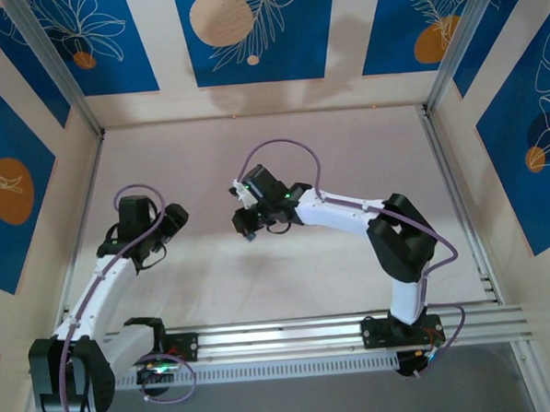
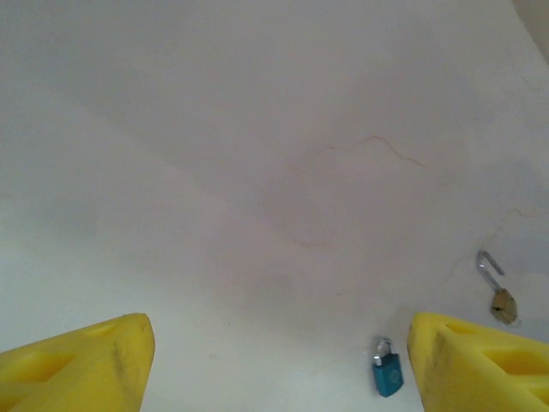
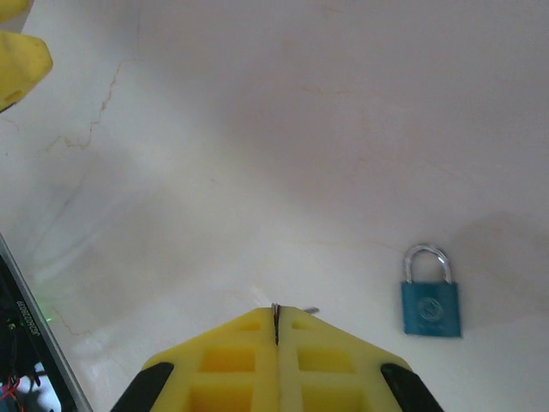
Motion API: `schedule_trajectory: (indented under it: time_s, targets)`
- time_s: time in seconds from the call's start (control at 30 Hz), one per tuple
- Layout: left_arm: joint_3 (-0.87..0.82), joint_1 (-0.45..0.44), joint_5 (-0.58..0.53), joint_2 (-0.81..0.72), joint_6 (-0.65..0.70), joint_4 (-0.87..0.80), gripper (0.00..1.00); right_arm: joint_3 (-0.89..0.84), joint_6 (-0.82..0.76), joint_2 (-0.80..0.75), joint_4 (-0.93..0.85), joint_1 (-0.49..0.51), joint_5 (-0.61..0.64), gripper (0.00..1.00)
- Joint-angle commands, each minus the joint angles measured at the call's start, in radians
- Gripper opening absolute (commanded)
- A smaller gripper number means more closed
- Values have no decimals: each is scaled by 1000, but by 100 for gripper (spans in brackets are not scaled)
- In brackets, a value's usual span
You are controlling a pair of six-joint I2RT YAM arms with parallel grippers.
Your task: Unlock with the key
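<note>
left end effector (image 2: 279,365) spread above desk (image 2: 257,172) | right end effector (image 3: 276,319) pressed together, pinching thin metal key (image 3: 307,310) at tips | blue padlock (image 3: 431,298) flat on desk, shackle closed, near right end effector tips, not touching

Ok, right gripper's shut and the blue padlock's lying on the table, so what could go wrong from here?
1. The blue padlock lies flat and loose on the table; the left gripper is open and off it, so a push from the key would likely slide it.
2. Just a sliver of the key shows past the shut right gripper; it may twist or slip.
3. A brass-looking piece lies near the padlock and could get knocked.
</note>
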Motion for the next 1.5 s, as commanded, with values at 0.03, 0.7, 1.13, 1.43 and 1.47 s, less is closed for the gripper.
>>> schedule_trajectory:
  time_s: [0.03,0.7,1.13,1.43,1.47]
  targets:
    - [-17,-109,-81,3,53,158,77,-62,-19,-96,-4,-34,23,3]
    - [-167,-716,-212,484,753,1381,72,-270,-46,-550,-175,-277,-7,3]
    - [-70,-781,-2,743,905,1723,59,-341,38,-699,-188,-329,-106,3]
    - [-47,-781,52,758,922,1717,43,-380,53,-703,-156,-349,-136,3]
    - [-48,-780,52,758,921,1718,43,-380,54,-704,-155,-352,-139,3]
